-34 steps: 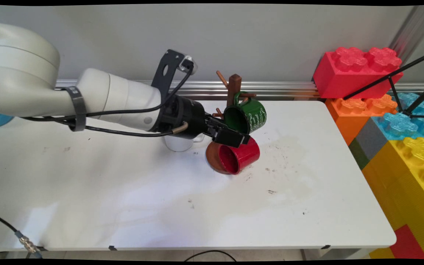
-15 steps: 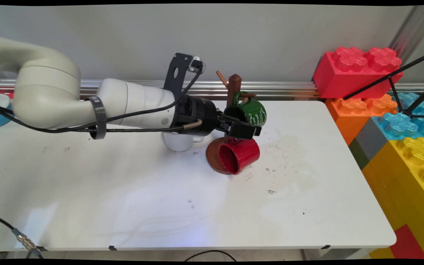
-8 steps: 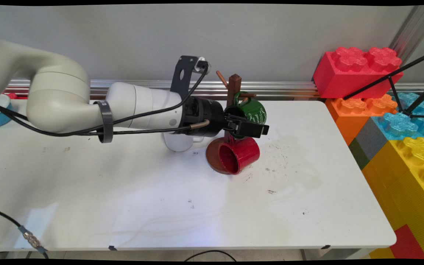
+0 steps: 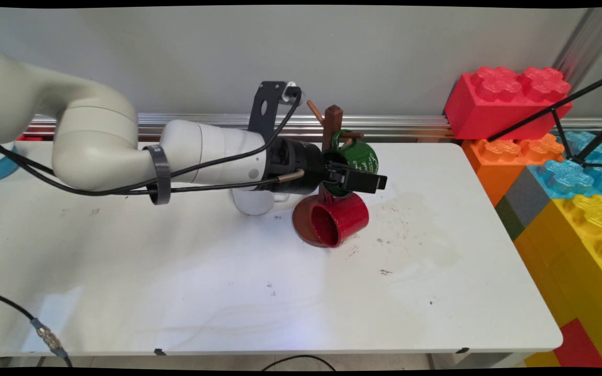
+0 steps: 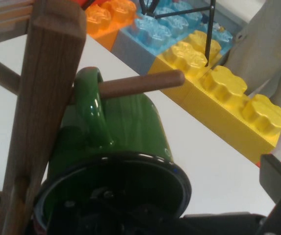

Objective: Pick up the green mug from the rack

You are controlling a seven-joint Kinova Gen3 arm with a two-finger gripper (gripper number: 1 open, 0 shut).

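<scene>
A white table with scuffs and faint stains stands against a grey wall, an aluminium rail running along its far edge.

On the table's far centre stands a brown wooden mug tree with a square post and round pegs, on a round brown base. A glossy dark green mug with white script lettering hangs by its handle from a peg at the post's 3 o'clock side, mouth tilted down and toward the arm. In the hand view the handle loops over the peg, close against the post.

The black two-finger gripper reaches in slanting down from 9 o'clock, at the green mug's mouth. In the hand view the mug's black rim fills the lower frame with the linkage in front of it, and one finger stands outside the mug wall at the right; the other is not seen. The jaws are open, not clamped on the rim.

Directly below the gripper, at 6 o'clock of the green mug, a glossy red mug hangs low at the tree's base, mouth facing the near left. A white mug stands at 9 o'clock of the base, partly behind the wrist.

At the table's 3 o'clock end, large red, orange, blue and yellow plastic building bricks are stacked.
</scene>
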